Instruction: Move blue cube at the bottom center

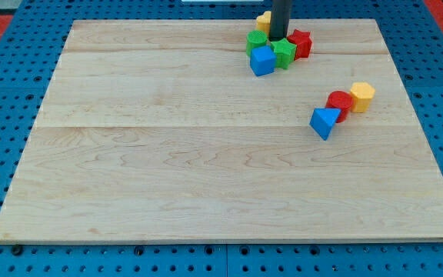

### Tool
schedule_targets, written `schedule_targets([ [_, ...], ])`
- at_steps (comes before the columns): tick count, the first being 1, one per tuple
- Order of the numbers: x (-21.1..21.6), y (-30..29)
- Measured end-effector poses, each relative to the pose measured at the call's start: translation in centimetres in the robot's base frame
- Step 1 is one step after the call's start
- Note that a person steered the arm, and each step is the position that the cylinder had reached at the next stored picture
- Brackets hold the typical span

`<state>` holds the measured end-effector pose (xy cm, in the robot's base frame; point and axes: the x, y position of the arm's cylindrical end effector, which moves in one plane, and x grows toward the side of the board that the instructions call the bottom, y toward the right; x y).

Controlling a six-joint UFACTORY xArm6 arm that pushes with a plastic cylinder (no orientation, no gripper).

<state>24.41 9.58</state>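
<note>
The arm carries no fingers at all, so there is nothing to release or clench; it ends in a dark rod, and my tip (278, 38) stands near the view's top, right of centre, in the middle of a tight cluster of blocks. The tip's very end sits just behind the green blocks, so whether it touches any of them cannot be told.

Around the tip, a yellow block (264, 20) lies just to its left and behind, partly hidden by the rod. A red star-like block (301, 43) sits just to the right. In front, a green block (255, 41) and a green star-shaped block (284, 52) stand side by side, and the blue cube (262, 61) lies at the front edge of the cluster, touching or almost touching both green pieces.

Well apart, toward the view's right, a second group lies in a diagonal row: a blue triangular block (324, 121), a red round block (339, 104) and a yellow hexagonal block (362, 95), each close beside its neighbour.

The wooden desk (168, 177) is bare across its middle and bottom, where the cube should go.

The step in hand appears to be the start of the push: the cube is far from the bottom centre. The next move likely calls for driving down the view, slightly leftward, while shedding the green blocks that stand between tip and cube.
</note>
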Motion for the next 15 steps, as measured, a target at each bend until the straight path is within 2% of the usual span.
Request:
schedule_targets([
  [3, 11.8, -7.2],
  [5, 12.2, -9.6],
  [7, 17.9, -13.3],
  [8, 19.5, -14.9],
  [9, 17.4, -15.6],
  [10, 13.2, -12.9],
  [11, 13.9, -4.2],
  [12, 22.0, -6.5],
  [13, 18.8, -4.9],
  [14, 16.3, -7.8],
  [15, 19.9, -11.7],
])
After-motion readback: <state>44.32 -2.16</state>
